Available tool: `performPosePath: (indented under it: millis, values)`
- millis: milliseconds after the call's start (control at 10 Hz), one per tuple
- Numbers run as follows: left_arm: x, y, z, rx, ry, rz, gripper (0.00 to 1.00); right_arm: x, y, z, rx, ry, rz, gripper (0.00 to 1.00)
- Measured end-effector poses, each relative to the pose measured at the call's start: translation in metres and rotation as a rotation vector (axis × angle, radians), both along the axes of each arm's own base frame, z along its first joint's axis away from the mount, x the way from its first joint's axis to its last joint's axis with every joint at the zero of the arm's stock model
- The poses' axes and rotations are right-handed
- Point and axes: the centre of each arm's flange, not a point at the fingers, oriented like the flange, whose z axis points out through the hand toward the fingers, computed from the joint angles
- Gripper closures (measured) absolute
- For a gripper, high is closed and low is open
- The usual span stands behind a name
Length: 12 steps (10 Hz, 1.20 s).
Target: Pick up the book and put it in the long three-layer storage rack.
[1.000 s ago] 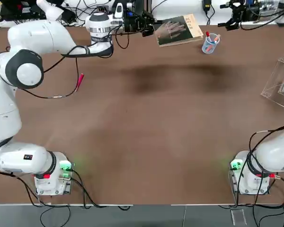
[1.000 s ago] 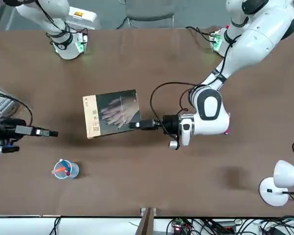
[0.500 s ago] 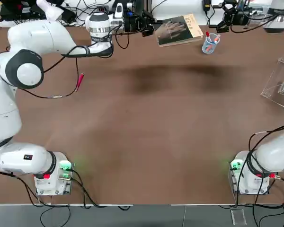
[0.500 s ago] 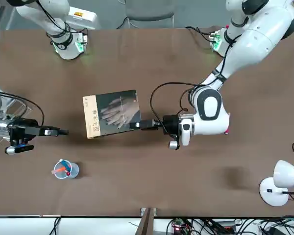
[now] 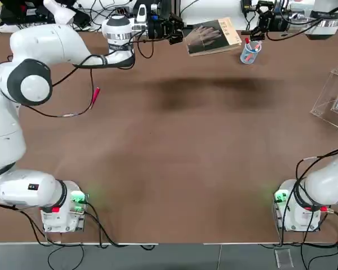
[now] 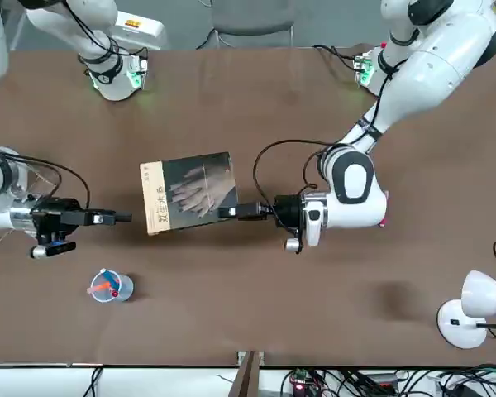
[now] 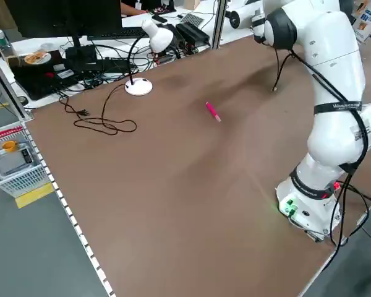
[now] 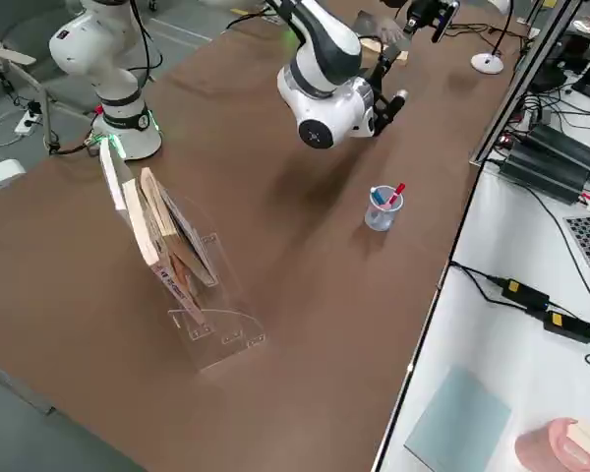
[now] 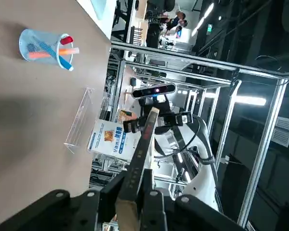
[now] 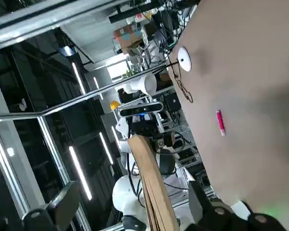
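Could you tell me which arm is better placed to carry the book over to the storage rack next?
Probably the right. The left gripper holds the book aloft, but the storage rack stands on the right arm's side, and the open right gripper is at the book's free edge.

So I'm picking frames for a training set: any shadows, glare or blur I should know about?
Top view: a broad dark shadow lies on the table below the book. Left wrist view: bright ceiling strips glare behind the book's edge. Right wrist view: the table surface is softly blurred, and the background is dark with bright strips.
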Motion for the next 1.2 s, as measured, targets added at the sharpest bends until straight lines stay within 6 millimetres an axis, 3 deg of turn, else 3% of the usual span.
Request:
performPosePath:
  millis: [600, 1200]
  values:
    - [0.000, 0.000, -0.001, 0.000, 0.001, 0.000, 0.96, -0.012, 0.024, -0.012, -0.025, -0.015, 0.067, 0.00]
    - [0.000, 0.000, -0.001, 0.000, 0.001, 0.000, 0.96, -0.030, 0.057, -0.005, -0.003, -0.009, 0.119, 0.00]
